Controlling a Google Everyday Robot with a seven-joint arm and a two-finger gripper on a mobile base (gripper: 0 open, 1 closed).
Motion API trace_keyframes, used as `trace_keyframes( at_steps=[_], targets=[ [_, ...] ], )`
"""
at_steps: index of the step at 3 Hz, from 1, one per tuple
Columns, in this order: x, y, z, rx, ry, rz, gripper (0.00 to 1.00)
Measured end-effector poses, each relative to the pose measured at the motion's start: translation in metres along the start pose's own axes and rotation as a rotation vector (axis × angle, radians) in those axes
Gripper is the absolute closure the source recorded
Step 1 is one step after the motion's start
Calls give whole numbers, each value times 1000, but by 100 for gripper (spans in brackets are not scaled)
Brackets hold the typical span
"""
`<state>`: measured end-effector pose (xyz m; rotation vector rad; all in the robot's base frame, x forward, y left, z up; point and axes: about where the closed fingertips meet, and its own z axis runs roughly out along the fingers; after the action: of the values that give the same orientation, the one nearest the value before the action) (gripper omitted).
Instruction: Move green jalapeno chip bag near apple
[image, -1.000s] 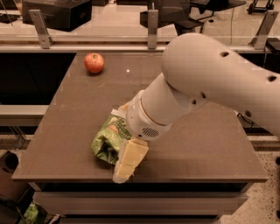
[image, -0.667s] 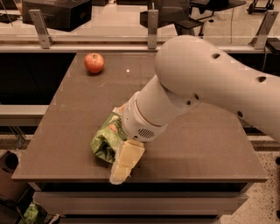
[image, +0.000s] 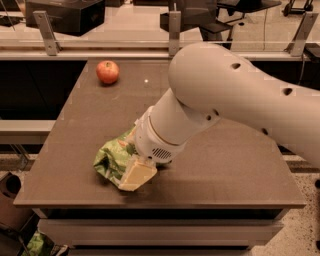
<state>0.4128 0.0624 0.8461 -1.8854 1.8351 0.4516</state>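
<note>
The green jalapeno chip bag (image: 111, 159) lies crumpled on the dark table (image: 90, 110), near its front left. The gripper (image: 135, 176) is at the end of the big white arm (image: 225, 95). It is down at the bag's right front edge and touches it. The wrist hides the right part of the bag. The apple (image: 107, 71) stands alone at the back left of the table, well apart from the bag and the gripper.
The table's front edge (image: 160, 204) is just below the gripper. A rail with metal posts (image: 174, 30) runs behind the table. A green object (image: 37, 245) lies on the floor at the lower left.
The arm has swung to the left. The gripper and the bag have shifted a little left with it. The apple has not moved.
</note>
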Motion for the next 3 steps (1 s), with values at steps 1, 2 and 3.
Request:
trace_keyframes(
  at_steps=[1,2,3],
  targets=[
    [-1,1,0,0,1,-3,64],
    [-2,1,0,0,1,-6,89],
    [-3,2,0,0,2,-9,100]
  ],
)
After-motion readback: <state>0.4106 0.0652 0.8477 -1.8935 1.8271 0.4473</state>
